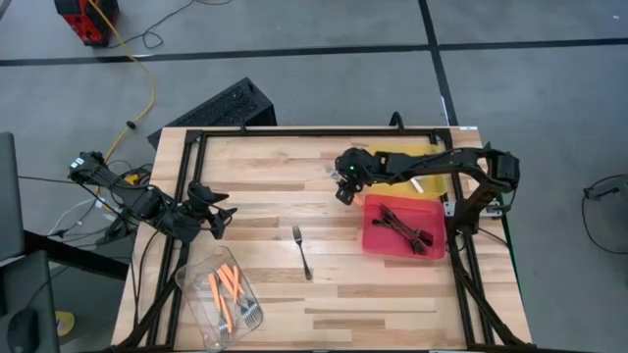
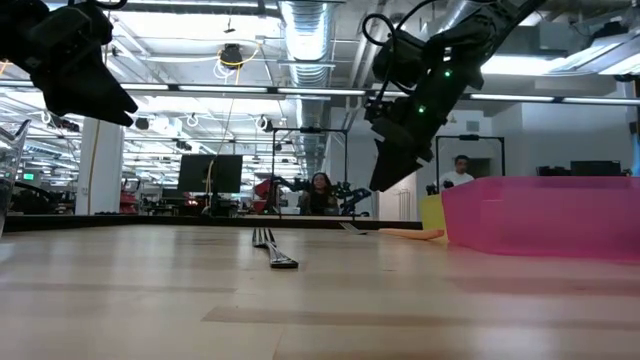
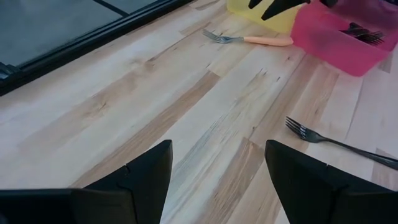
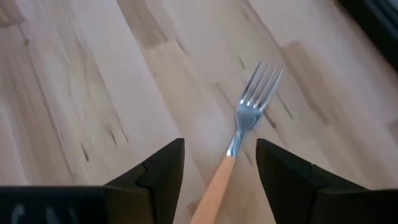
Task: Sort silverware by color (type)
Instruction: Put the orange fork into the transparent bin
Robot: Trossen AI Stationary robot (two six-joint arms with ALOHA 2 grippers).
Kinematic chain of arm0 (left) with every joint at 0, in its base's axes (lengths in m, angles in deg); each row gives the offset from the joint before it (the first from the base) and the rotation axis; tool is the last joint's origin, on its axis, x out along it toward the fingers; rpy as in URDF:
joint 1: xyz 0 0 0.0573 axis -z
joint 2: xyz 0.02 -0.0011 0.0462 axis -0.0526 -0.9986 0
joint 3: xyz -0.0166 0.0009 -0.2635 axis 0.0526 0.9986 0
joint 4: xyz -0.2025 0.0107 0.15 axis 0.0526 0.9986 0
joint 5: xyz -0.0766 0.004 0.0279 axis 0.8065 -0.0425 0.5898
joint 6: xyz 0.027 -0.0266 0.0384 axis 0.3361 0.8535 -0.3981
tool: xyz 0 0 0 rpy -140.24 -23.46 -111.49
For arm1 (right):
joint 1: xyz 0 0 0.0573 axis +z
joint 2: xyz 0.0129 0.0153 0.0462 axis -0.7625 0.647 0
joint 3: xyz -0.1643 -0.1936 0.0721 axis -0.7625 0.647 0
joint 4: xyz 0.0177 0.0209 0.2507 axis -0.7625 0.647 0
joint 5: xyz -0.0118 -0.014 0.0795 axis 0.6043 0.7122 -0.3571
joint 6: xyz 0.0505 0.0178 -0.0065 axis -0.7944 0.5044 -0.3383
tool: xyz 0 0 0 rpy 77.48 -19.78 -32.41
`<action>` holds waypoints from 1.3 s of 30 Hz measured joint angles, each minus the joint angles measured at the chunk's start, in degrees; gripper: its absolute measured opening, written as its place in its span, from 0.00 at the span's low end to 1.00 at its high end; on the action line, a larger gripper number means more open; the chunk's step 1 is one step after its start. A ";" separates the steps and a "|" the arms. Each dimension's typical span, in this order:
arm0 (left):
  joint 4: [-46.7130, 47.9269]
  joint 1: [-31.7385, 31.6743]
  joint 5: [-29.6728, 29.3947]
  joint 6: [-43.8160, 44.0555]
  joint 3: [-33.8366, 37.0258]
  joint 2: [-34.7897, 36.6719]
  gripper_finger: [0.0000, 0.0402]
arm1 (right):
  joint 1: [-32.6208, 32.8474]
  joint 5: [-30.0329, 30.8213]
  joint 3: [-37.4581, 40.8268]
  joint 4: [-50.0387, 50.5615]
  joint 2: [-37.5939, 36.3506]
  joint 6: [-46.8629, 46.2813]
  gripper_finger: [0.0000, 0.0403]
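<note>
I see a grey concrete floor with dark seams around the wooden table, a yellow cable running from a red box, and a black crate just off the table's far edge. Past the table it's an open workshop: ceiling ducts, strip lights, a dark monitor, and two people at the back.

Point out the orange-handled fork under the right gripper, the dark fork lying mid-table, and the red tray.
orange-handled fork [image 4: 249,115], right wrist view, on the metal neck below the tines.
dark fork [image 1: 302,252], high view, mid-handle.
red tray [image 1: 373,227], high view, on its left wall.
</note>
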 joint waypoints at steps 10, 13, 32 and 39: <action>-0.07 0.00 0.09 0.81 0.00 0.00 0.60 | -0.85 2.42 -9.05 9.11 9.66 1.23 0.55; -0.04 0.01 0.23 0.61 0.00 0.00 0.60 | -0.81 2.12 -11.65 12.05 12.23 1.27 0.55; 0.03 0.00 0.52 0.38 0.00 -0.02 0.60 | -1.99 -2.50 -12.66 16.55 17.67 0.26 0.55; 0.00 0.00 0.99 0.59 0.00 -0.01 0.60 | -1.70 -3.21 -13.09 16.85 19.93 -0.04 0.52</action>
